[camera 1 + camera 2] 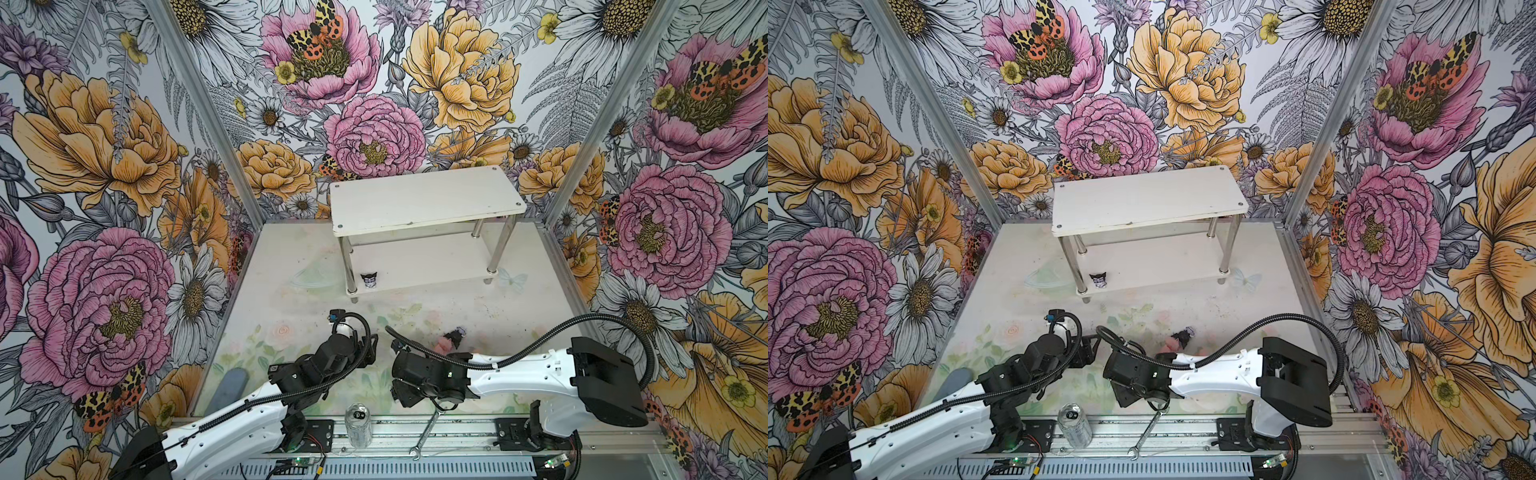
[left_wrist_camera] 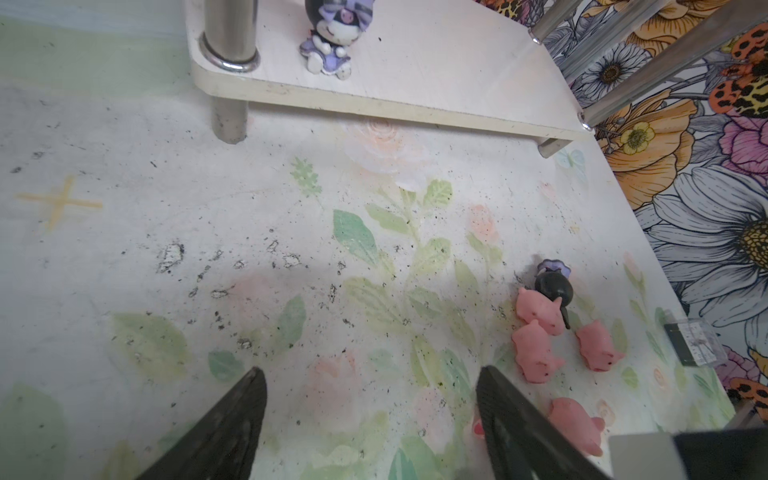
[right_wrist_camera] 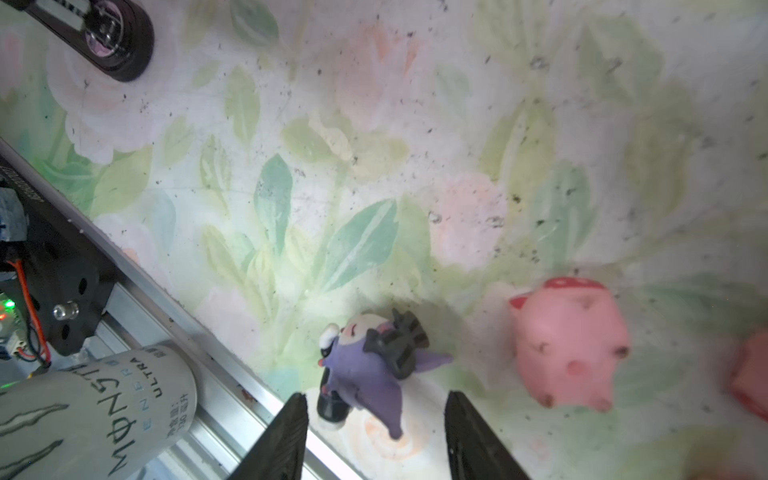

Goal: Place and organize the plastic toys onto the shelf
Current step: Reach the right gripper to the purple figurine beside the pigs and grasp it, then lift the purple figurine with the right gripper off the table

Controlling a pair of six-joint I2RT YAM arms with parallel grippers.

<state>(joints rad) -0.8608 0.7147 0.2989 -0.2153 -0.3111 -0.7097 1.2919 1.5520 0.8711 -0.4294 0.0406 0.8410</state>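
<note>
Your left claw: released, fingers spread wide above the table, nothing between them

Your right claw: released as well. Its fingers stand apart, low near the table's front edge, with a fallen figurine lying on its side partly in the gap, not clamped. Whether a tip touches its foot, you cannot tell

A pink pig sits near that figurine, apart from it

Shelf: at the back of the table, well apart from both claws. One upright figurine stands on the lower tier, just beside the front leg at the left end

In your left wrist view, four pigs sit in a loose cluster on the table, over toward the right arm's side. A dark figurine lies touching the farthest of them

The can stands on the front rail between the arm bases, and the wrench lies across the rail beside it
</note>
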